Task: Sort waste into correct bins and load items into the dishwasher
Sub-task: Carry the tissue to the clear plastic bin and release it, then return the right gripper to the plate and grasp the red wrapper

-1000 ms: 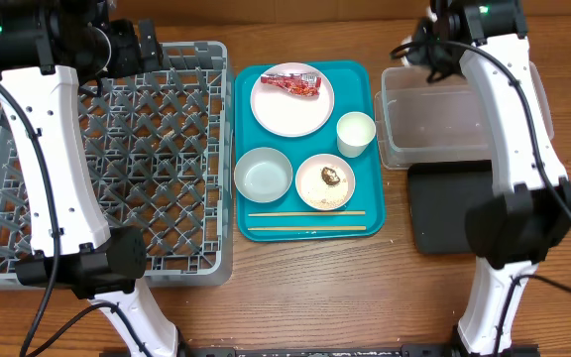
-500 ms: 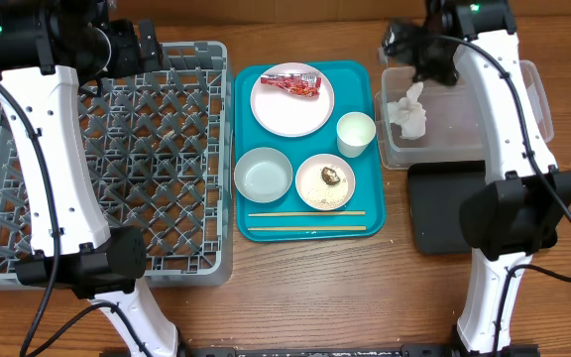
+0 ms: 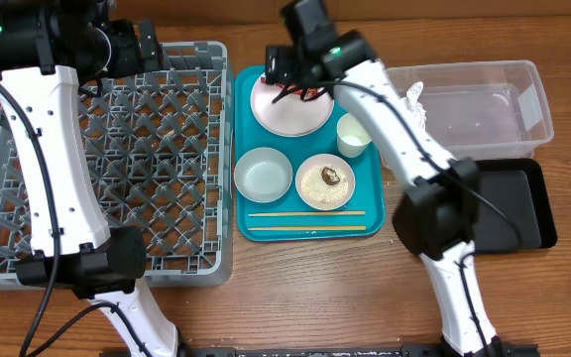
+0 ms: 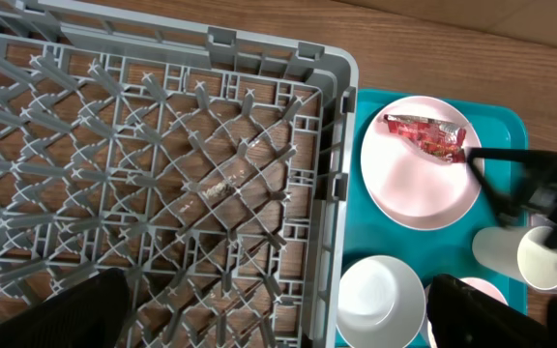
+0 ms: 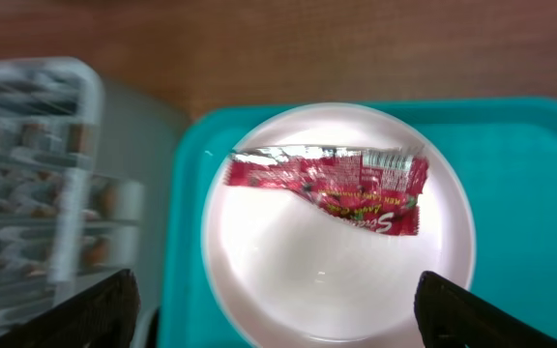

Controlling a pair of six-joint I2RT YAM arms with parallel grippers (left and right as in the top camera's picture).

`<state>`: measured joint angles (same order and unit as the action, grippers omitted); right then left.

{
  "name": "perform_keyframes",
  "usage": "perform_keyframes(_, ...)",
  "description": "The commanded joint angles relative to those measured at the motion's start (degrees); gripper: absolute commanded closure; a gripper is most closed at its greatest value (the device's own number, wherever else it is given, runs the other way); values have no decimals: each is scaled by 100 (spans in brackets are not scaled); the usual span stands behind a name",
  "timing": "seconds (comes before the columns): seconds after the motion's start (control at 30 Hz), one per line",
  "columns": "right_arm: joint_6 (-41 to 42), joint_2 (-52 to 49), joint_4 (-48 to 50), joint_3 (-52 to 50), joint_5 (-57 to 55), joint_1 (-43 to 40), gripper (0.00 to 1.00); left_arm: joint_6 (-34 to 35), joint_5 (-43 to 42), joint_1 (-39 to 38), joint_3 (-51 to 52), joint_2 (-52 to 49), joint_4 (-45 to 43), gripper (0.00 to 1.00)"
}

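The red wrapper (image 5: 337, 184) (image 3: 303, 94) lies on the large pink plate (image 5: 356, 280) (image 3: 287, 117) at the back of the teal tray (image 3: 375, 198). My right gripper (image 5: 278, 314) (image 3: 285, 74) hovers over that plate, open, nothing between its fingers. The white tissue (image 3: 414, 98) lies in the clear tub (image 3: 484, 104), with the black tray (image 3: 509, 208) in front of it. A bowl (image 3: 264, 176), cup (image 3: 355, 134), small plate (image 3: 309, 188) with rice and a brown lump (image 3: 330, 177), and chopsticks (image 3: 305, 220) sit on the teal tray. My left gripper (image 4: 278, 319) (image 3: 145, 45) hangs open over the grey dish rack (image 3: 107, 159).
The rack's right wall (image 4: 332, 193) runs close along the teal tray's left edge. Both white arm links rise from the table's front edge. Bare wooden table (image 3: 305, 288) shows in front of the tray.
My right gripper opened and left the tissue in the clear tub, then swung left to above the pink plate. The left arm has not moved.
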<state>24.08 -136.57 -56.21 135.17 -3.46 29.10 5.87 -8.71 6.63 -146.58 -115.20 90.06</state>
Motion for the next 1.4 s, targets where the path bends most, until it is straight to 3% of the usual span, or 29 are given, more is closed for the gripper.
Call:
perform_keyframes(0.0,236,-494,282,92,-409,-107,9,57,35,0,-90,109,-4,0)
perform_keyframes(0.23,474,-953,608,92,-704,-109,9,57,35,0,-90,109,-4,0)
perform_keyframes(0.47,1082,-1134,319,92,-1003,-133,11,57,35,-24,-90,109,-4,0)
perform_keyframes(0.73,1180,-1255,321,90,-951,-142,29,57,35,-22,-90,109,-4,0)
perform_keyframes(1.37,1198,-1322,1012,-415,-933,-212,37,57,33,-24,-90,109,-4,0)
